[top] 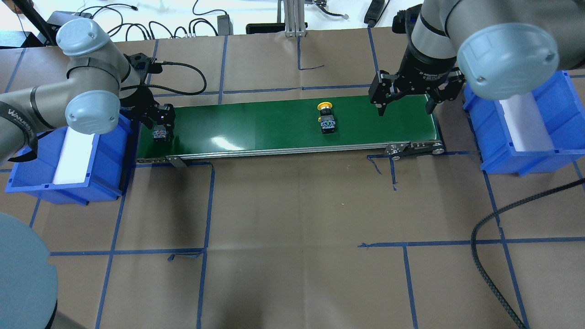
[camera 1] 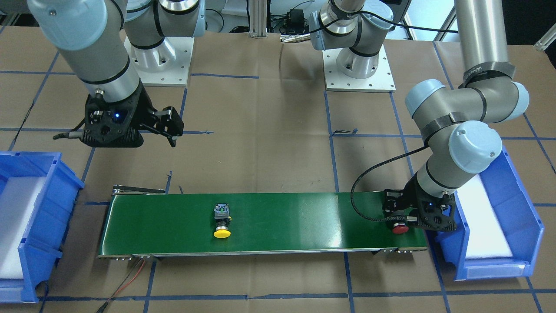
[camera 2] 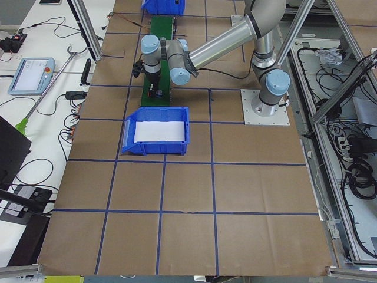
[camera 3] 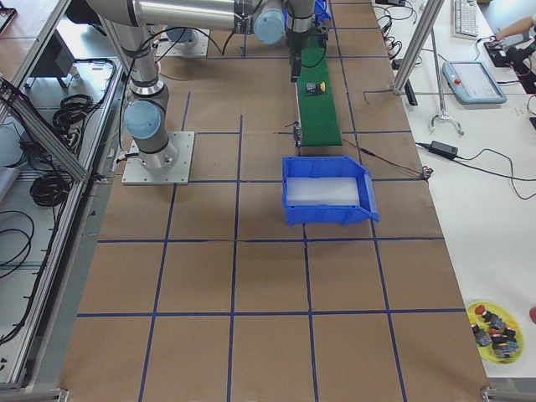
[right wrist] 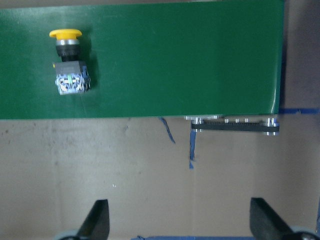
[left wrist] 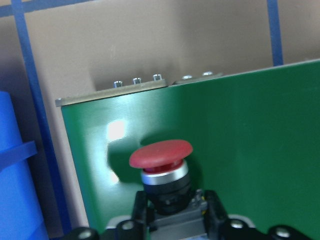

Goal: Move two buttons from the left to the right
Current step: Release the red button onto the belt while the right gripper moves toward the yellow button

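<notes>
We find the left gripper (top: 159,131) opening around the blocky black-grey body of the red button (left wrist: 161,155) at the left end of the green conveyor belt (camera 1: 304,213). Whether the button rests on the belt or hangs just above it, we cannot tell. The yellow button (top: 326,118) lies on its side right of the belt's middle, apart from both grippers. The right gripper (top: 406,107) hangs over the table beside the belt's right end, jaws wide apart and empty. As to hazards, both buttons carry a domed mushroom cap on a round metal collar, and the belt is smooth and glossy. In our judgement a button let go off level could roll on its cap toward the belt's edge. A grasp taken on the collar rather than the flat-sided body would likely slip before the blue bin (top: 516,160) at the right.
</notes>
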Controlling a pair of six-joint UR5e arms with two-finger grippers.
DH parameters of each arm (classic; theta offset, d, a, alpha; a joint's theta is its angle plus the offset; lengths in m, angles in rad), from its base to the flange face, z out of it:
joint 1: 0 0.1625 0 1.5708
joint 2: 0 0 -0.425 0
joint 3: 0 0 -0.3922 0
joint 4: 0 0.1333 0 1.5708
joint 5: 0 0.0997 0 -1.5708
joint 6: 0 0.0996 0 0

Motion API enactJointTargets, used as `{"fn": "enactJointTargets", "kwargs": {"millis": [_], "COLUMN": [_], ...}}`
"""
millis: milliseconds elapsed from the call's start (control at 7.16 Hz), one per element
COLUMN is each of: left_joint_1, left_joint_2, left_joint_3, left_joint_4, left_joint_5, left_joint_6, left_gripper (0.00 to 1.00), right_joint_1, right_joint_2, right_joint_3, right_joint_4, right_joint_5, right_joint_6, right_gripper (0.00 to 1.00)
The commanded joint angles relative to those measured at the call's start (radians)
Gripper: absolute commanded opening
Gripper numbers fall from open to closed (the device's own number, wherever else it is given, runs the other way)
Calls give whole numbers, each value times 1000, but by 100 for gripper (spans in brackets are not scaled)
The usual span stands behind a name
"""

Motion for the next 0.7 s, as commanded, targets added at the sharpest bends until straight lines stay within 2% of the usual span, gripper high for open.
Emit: {"fn": "enactJointTargets", "kwargs": {"millis": [0,140,419,559], "left_joint_1": [2,2,-1,-9], "left_joint_2": [26,34,74,98], "left_joint_3": [42,84,167,183], "left_joint_4": [-20,-96,-270,-322], "left_joint_5": [4,3,3,1], "left_joint_6": [3,1,-28,-99], "left_gripper": [99,99,99,100], "right_joint_1": [5,6,8,8], "right_joint_2": [110,149,187,207], "right_joint_3": [-43,-47,-107,-102], "right_joint_4": [-148,-240,-242,-244], "right_joint_5": [3,10,18,68], "right_joint_6": [4,4,4,4], "right_gripper": [100,100,100,100]}}
